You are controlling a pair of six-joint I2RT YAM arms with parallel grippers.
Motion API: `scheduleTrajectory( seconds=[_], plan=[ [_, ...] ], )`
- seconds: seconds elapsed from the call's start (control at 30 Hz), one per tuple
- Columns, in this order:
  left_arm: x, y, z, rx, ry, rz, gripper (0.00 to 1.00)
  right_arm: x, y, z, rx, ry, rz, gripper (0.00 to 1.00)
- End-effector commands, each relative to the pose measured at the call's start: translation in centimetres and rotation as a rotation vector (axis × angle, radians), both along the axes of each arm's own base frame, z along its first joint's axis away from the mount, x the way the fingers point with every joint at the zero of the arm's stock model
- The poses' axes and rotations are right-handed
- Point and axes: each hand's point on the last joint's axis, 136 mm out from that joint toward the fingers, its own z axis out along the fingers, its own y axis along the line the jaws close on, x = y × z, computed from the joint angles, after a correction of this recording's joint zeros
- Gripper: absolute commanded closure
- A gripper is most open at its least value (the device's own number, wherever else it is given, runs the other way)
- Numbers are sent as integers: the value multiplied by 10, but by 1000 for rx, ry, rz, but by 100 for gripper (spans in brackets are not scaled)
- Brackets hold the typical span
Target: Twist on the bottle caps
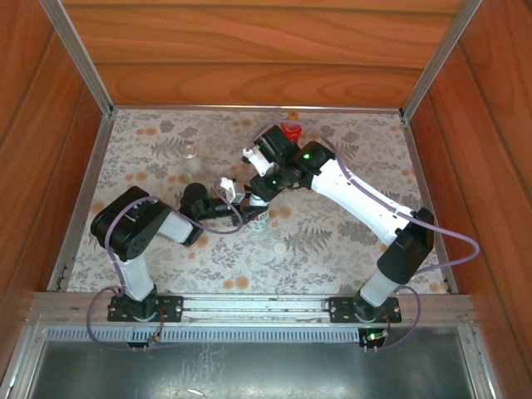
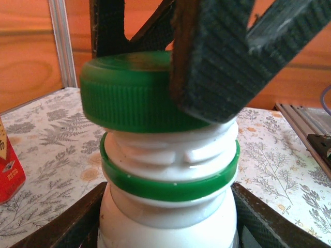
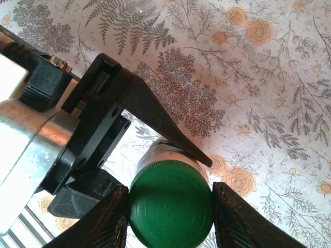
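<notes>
Right claw (image 3: 173, 217) pinches the green cap (image 3: 169, 199) askew atop the upright white bottle (image 2: 170, 155), which the left claw (image 2: 168, 230) clamps below the neck.

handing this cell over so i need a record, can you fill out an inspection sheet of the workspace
surface: floral cloth, flat, no spills seen
job's things: green cap sits on white bottle, threads showing beneath; red bottle stands behind the right arm; pale cap lies loose on the cloth
clutter: nothing seen
grippers: left gripper shut on white bottle; right gripper shut on green cap
cables: purple cable loops beside each arm
surroundings: wooden walls on three sides, metal rail at near edge
</notes>
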Motion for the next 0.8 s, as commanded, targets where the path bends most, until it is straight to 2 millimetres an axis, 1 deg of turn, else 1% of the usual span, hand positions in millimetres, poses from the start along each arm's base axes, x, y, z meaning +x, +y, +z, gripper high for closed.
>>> scheduleTrajectory(
  seconds=[0.0,0.1,0.27,0.4,0.57,0.77],
  plan=[
    [0,-1,1,-6,-16,-13,43,-10,3,-7,0,28,42,55],
    [0,-1,0,-4,-14,-13,42,-13,4,-12,-2,39,52,55],
    [1,-1,0,-4,-11,-11,42,-18,3,-14,-8,52,72,55],
    [1,-2,-1,-3,-10,-11,42,-17,-1,-16,-31,23,75,55],
    [1,-2,-2,-2,-8,-11,42,-20,3,-16,-51,-11,112,55],
    [1,-2,-2,-2,-6,-11,42,-18,0,-24,-64,-15,86,55]
  ],
)
